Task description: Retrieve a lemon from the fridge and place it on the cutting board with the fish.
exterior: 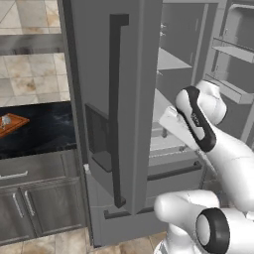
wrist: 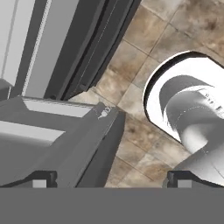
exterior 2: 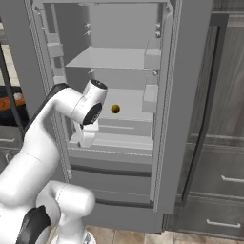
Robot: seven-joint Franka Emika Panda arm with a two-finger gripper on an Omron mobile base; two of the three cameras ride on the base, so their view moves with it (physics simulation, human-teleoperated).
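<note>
Tall grey fridge (exterior 2: 190, 95) open, arm at its front.
We note the gripper (wrist: 111, 178) fully spread, holding nothing; the small round dull-yellow lemon (exterior 2: 115, 109) rests on a pale far shelf inside.

grey fridge (exterior 2: 190, 95), dull-yellow lemon (exterior 2: 115, 109), perhaps orange-brown cutting board (exterior: 12, 124)

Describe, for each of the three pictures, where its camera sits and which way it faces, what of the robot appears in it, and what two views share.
Left base view: behind the arm's left, facing the fridge door edge; cutting board far left; arm at lower right.
Right base view: behind its right, facing the open shelves and lemon; arm at lower left.
Hand view: on the hand, open, pointing down at floor tiles.
Shared: both base views show the fridge and arm.
</note>
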